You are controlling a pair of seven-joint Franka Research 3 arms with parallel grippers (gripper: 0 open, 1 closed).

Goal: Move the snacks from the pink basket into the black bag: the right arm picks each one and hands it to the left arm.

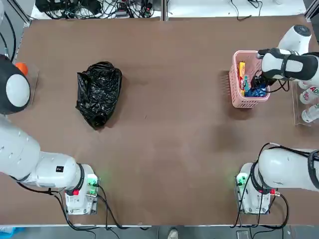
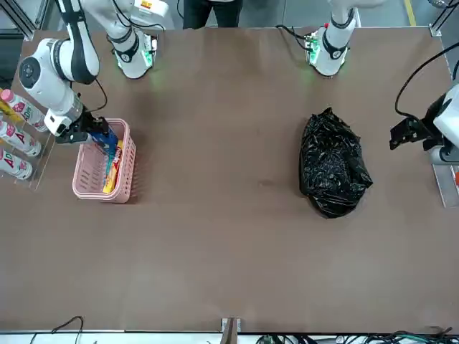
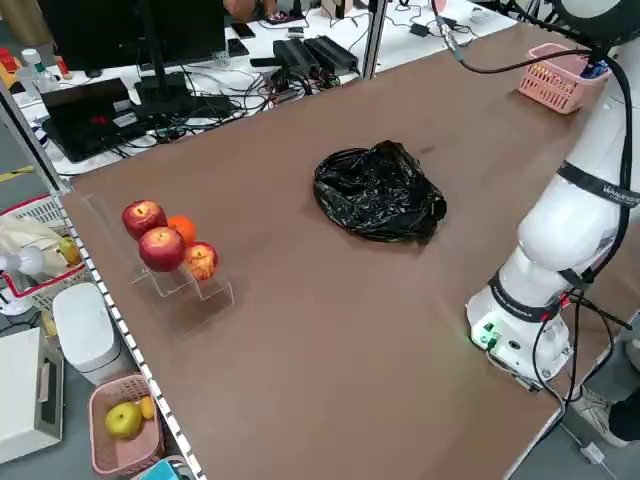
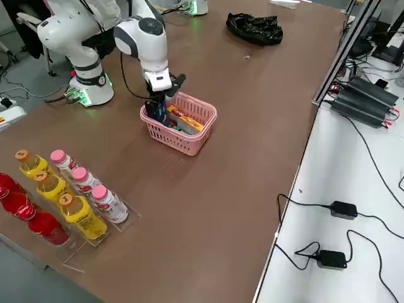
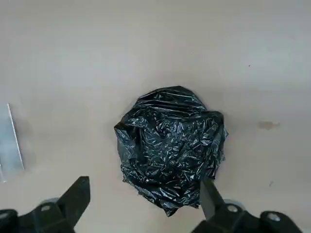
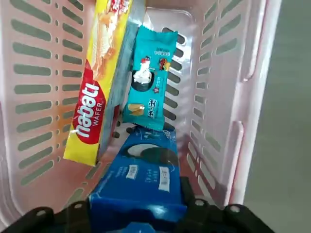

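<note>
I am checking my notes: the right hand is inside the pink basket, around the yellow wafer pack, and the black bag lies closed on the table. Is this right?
Not quite. The right hand is in the pink basket, but around the blue cookie pack, as the right wrist view shows; the yellow wafer pack leans untouched against the wall. The black bag does lie on the table.

Two glossy white arms (image 1: 30, 159) with black cables, black fingers and green-lit bases (image 1: 92, 182).

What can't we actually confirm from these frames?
- Right gripper grip: right wrist view shows the blue cookie pack between the fingers inside the pink slotted plastic basket; the pack hides the pads, contact unclear.
- Glossy black wrinkled plastic bag: its mouth shows in no view; folds cover it.
- Left gripper: open, above the bag in the left wrist view; the top view cuts it off.
</note>
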